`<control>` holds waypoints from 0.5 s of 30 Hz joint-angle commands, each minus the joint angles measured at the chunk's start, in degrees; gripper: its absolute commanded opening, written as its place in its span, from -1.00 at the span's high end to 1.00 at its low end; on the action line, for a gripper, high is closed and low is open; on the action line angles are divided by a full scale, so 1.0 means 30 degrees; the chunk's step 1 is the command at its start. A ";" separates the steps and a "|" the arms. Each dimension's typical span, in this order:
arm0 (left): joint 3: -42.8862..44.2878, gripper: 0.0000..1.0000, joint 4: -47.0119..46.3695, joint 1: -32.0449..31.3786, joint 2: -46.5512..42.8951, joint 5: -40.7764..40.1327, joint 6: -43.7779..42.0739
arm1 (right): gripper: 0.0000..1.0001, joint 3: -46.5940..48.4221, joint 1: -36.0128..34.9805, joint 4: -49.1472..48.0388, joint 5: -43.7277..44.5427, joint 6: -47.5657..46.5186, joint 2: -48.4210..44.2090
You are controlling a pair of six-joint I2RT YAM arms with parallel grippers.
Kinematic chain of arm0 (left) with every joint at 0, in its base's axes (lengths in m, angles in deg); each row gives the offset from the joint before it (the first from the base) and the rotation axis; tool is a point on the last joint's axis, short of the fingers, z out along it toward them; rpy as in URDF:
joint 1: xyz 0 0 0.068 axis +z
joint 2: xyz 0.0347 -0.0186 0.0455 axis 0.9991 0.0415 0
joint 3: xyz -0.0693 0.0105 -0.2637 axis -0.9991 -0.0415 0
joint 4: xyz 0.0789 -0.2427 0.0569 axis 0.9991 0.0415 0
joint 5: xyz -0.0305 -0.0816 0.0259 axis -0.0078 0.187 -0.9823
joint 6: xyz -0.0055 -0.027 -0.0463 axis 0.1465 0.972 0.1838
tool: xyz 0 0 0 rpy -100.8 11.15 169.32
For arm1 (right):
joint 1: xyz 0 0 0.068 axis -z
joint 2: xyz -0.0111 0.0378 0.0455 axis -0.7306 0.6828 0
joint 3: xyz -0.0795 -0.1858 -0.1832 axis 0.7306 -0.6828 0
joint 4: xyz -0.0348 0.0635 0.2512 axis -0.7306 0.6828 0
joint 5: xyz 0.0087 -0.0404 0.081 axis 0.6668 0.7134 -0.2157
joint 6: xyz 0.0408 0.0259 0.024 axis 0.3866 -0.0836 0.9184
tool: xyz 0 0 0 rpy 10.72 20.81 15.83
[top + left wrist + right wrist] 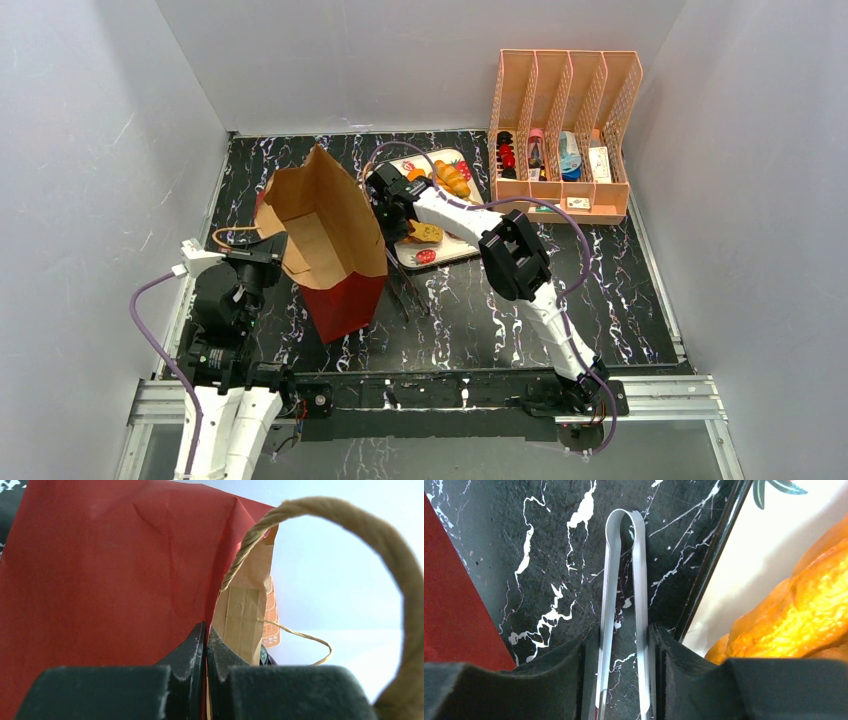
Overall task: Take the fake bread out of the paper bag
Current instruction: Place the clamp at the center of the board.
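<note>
Lower left of the top view: left gripper (268, 246) clamped on the rim of the bag (325, 235), jaws pressed flat together with paper between, twine handle (350, 525) looping just beside

Centre left: bag tilted, mouth gaping toward the upper left, red half lowest. No orange showing in the mouth; deeper part hidden, so impossible to tell whether any bread lies inside. Thin paper, light, quick to crease and collapse: best held at the rim or handle, never squeezed mid-wall

Just right of the bag: right gripper (388, 203) opening on the tongs (624, 580), a pad against each arm, looped end pointing away over the table (480, 310). Smooth, springy metal, likely to twist or slide under a light grip: best taken across both arms near the middle

Further right, on the tray (455, 250): bread already out of the bag, a croissant at the upper end, a slice (425, 233) at the lower, both near the gripper. Probably light and hard, glossy, ridged yet slick: best caught with the tong tips across the thick middle, not the tapered ends

Upper right: rack (565, 130), well apart
</note>
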 commanded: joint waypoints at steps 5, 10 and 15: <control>0.2372 0.87 0.3878 -0.0013 -0.0036 -0.0963 0.0614 | -0.16 -0.0803 -0.0044 -0.0910 -0.0219 -0.0108 -0.1717; 0.3960 0.60 0.5391 -0.0015 0.0392 -0.1731 0.0200 | -0.96 -0.0529 -0.0039 -0.0771 -0.0167 -0.0036 -0.2005; 0.5156 0.39 0.6272 -0.0013 0.0893 -0.1837 -0.0184 | -0.96 0.0444 -0.0036 -0.0234 -0.0097 -0.0162 -0.1819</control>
